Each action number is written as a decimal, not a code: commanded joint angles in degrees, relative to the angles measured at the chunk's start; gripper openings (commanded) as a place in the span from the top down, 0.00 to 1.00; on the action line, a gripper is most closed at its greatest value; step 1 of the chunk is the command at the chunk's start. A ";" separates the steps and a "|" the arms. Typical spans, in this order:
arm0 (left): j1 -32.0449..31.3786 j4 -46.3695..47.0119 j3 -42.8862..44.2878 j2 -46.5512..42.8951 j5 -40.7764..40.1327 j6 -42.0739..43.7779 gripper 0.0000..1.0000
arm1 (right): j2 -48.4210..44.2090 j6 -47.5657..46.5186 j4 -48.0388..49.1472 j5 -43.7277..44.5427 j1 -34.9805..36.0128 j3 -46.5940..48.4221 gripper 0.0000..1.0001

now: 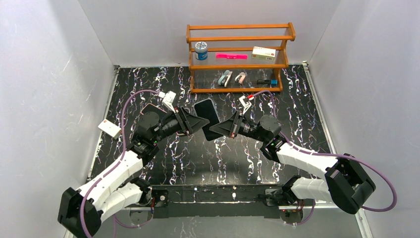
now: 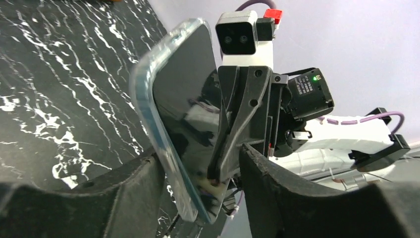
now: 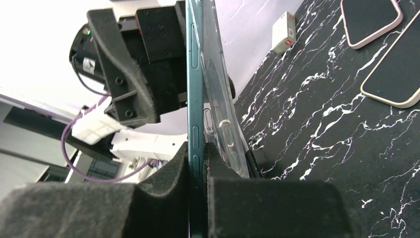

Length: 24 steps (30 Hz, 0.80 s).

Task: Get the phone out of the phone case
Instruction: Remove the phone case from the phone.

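Clamped edge-on between the shut right fingers: phone, case seemingly lifted just beside them. Spread apart around both: left fingers, gripping nothing. Could slip from that single thin pinch and drop to the surface.

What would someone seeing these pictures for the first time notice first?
A dark phone in a clear case hangs in mid-air over the middle of the marbled black table, between the two arms. The right tool is clamped on its edge, while the left tool straddles it with open jaws. A wooden rack stands at the back.
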 commanded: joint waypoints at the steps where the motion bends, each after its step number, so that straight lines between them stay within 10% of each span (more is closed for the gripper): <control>1: -0.51 -4.82 -0.99 -6.04 -6.42 4.86 0.45 | -1.88 1.87 2.66 5.14 -1.84 0.64 0.99; 24: -0.51 1.42 -8.37 -4.64 -4.43 0.63 0.40 | -4.36 1.32 2.14 3.62 -2.28 1.97 0.99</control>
